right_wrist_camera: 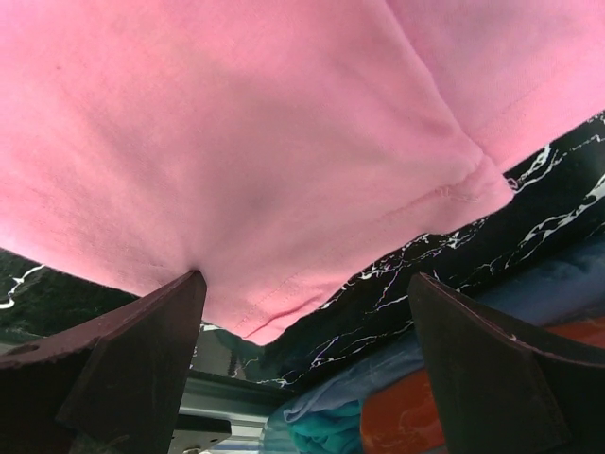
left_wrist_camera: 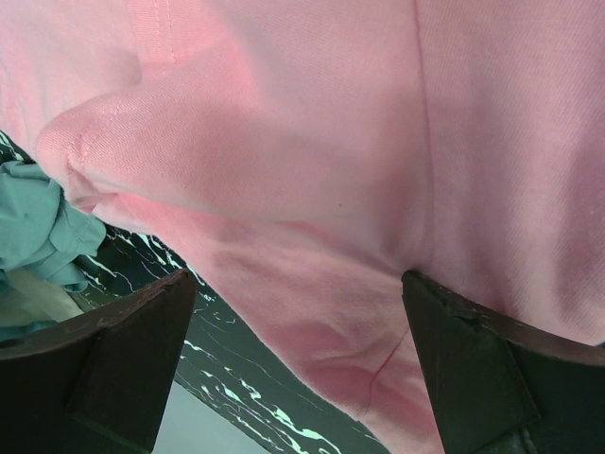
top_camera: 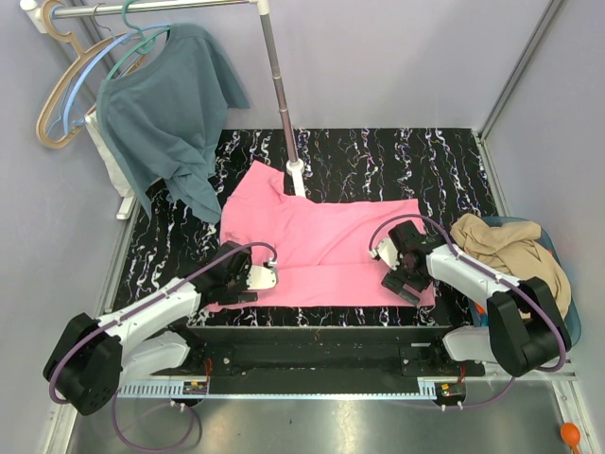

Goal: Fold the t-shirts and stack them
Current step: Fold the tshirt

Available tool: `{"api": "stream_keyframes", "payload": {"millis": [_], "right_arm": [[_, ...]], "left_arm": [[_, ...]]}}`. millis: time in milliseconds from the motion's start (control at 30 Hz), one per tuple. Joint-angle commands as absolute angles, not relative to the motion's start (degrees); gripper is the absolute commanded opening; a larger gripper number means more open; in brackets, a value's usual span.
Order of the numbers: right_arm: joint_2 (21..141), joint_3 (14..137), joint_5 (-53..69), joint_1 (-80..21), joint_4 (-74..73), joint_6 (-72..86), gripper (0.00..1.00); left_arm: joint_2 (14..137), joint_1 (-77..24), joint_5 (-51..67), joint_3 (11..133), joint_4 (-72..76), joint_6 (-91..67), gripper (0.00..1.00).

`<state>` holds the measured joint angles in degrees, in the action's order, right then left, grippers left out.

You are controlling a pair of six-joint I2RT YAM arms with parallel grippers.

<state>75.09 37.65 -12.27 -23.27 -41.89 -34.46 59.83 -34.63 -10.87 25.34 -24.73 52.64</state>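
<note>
The bright pink t-shirt (top_camera: 321, 246) lies spread on the black marbled table (top_camera: 397, 161). My left gripper (top_camera: 263, 280) is open at the shirt's near left corner, its fingers (left_wrist_camera: 113, 359) straddling the pink hem (left_wrist_camera: 359, 359). My right gripper (top_camera: 386, 268) is open at the shirt's near right corner, its fingers (right_wrist_camera: 123, 369) either side of the hem corner (right_wrist_camera: 255, 322). A tan-beige t-shirt (top_camera: 510, 251) lies crumpled in the blue bin (top_camera: 567, 331) at the right. Orange cloth (right_wrist_camera: 416, 421) shows in that bin in the right wrist view.
A dusty teal-blue shirt (top_camera: 165, 113) hangs from hangers (top_camera: 76, 76) on a rack at the back left, its tail reaching the table. The rack's pole (top_camera: 282, 95) stands on a white foot (top_camera: 296, 175) just behind the pink shirt. Grey walls enclose the table.
</note>
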Motion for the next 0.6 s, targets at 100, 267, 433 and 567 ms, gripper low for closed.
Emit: {"api": "stream_keyframes", "payload": {"millis": [100, 267, 433, 567], "right_arm": [[74.4, 37.4, -7.8, -24.3, -44.0, -36.7, 1.0], [74.1, 37.5, -6.5, -24.7, -45.1, -37.1, 0.99], [73.0, 37.9, -6.0, -25.5, -46.7, -37.4, 1.0], [71.1, 39.5, -6.2, -25.8, -48.3, -36.9, 1.0]], "left_arm": [[60.0, -35.1, -10.6, 22.7, -33.7, 52.7, 0.99], [59.3, -35.2, -11.3, 22.7, -35.2, 53.1, 0.99], [57.5, -35.5, -11.4, 22.6, -36.7, 53.3, 0.99], [55.6, -35.6, -11.3, 24.1, -37.7, 53.0, 0.99]]}}
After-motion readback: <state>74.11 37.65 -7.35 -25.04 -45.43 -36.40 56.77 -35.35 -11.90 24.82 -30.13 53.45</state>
